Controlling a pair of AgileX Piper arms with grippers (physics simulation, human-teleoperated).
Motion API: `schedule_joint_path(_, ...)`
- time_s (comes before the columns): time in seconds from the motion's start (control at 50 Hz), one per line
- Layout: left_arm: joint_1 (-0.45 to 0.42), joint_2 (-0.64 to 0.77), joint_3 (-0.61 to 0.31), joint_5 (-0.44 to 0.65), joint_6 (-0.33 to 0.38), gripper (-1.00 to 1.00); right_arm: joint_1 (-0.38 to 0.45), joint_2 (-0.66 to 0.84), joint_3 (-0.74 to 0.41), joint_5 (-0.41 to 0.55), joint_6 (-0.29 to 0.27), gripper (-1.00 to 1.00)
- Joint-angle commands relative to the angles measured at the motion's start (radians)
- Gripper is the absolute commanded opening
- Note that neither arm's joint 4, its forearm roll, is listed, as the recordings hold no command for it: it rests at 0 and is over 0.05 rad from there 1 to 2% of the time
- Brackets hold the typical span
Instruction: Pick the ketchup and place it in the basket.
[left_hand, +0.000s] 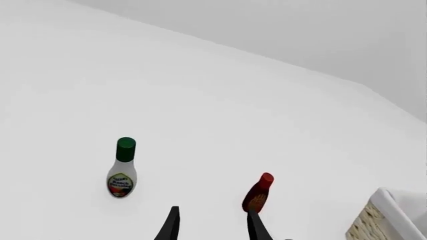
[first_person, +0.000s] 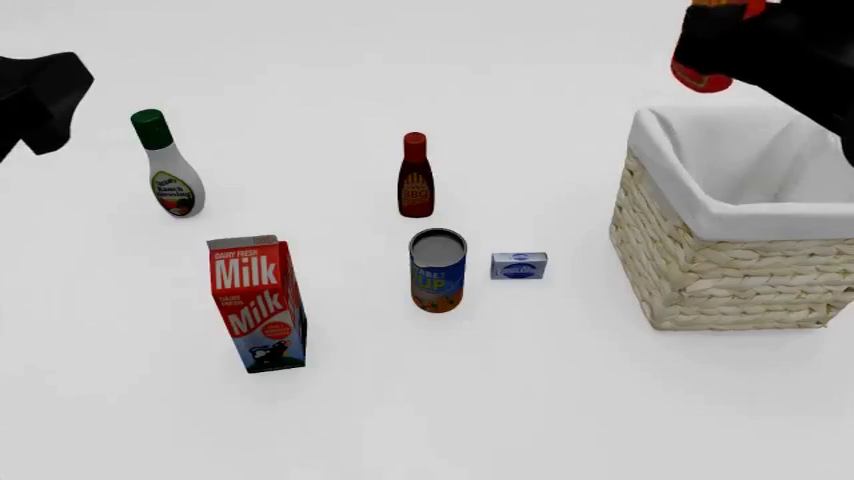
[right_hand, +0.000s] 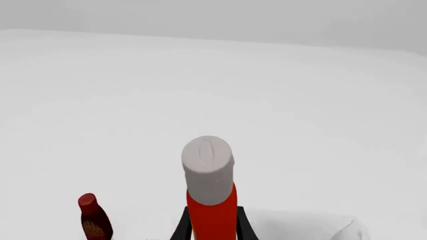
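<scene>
The right claw (right_hand: 212, 227) is clamped on the ketchup (right_hand: 211, 200), one dark finger pressed to each side of the red body, the grey cap pointing up. In the front view the claw (first_person: 727, 45) hangs above the far rim of the basket (first_person: 727, 265), with a bit of the red bottle (first_person: 701, 78) showing under the black arm. The basket's white-lined hollow lies just below and toward the near side of the claw.

Down and off to the claw's left on the table (first_person: 427, 410) stand a slim dark-red bottle (first_person: 415, 176), a blue and yellow can (first_person: 438, 270) and a small blue box (first_person: 518, 265), all well apart from the basket. Farther left are a milk carton (first_person: 256, 303) and a white bottle with a green cap (first_person: 167, 165).

The left claw (left_hand: 212, 227) hovers with its fingers apart, holding nothing; the white bottle and the dark-red bottle stand ahead of it.
</scene>
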Motion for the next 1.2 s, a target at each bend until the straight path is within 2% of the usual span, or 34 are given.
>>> schedule_joint_path(0.02,-0.006,0.004,0.002,-0.007,-0.003,1.0,-0.085,-0.011,0.055,-0.045,0.019,-1.0)
schedule_joint_path(0.3,-0.004,0.003,-0.003,-0.003,-0.006,1.0,-0.127,-0.007,0.089,-0.078,0.023,-1.0)
schedule_joint_path(0.92,-0.01,0.035,-0.013,-0.019,-0.01,1.0,-0.235,0.109,0.144,-0.208,0.024,-1.0)
schedule_joint_path(1.2,-0.022,0.056,-0.037,-0.02,-0.003,1.0,-0.263,0.175,0.174,-0.276,0.049,-1.0)
